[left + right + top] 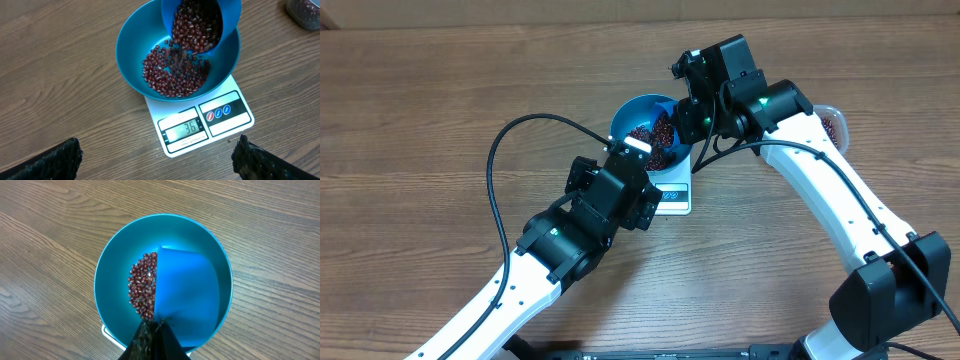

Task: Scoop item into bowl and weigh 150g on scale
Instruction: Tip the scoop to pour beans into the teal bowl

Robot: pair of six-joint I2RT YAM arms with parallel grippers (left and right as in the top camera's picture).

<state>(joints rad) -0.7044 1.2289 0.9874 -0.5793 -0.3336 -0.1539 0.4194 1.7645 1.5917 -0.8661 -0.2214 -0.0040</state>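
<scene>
Bowl [131, 55] mouth half covered by the tilted scoop [230, 15], right tool [150, 340] gripping it above the rim, left tool [157, 160] spread wide just before the scale [227, 122], bare tabletop [440, 90] left of the bowl, tub [305, 10] well right.

Beans [172, 77] in blue bowl [131, 47], atop scale [227, 120]

Left arm [490, 300] and right arm [830, 180] are showing white links and black joints; black cables [490, 170] are looping alongside; the left end effector [157, 157] is showing black textured fingers [55, 160].
</scene>
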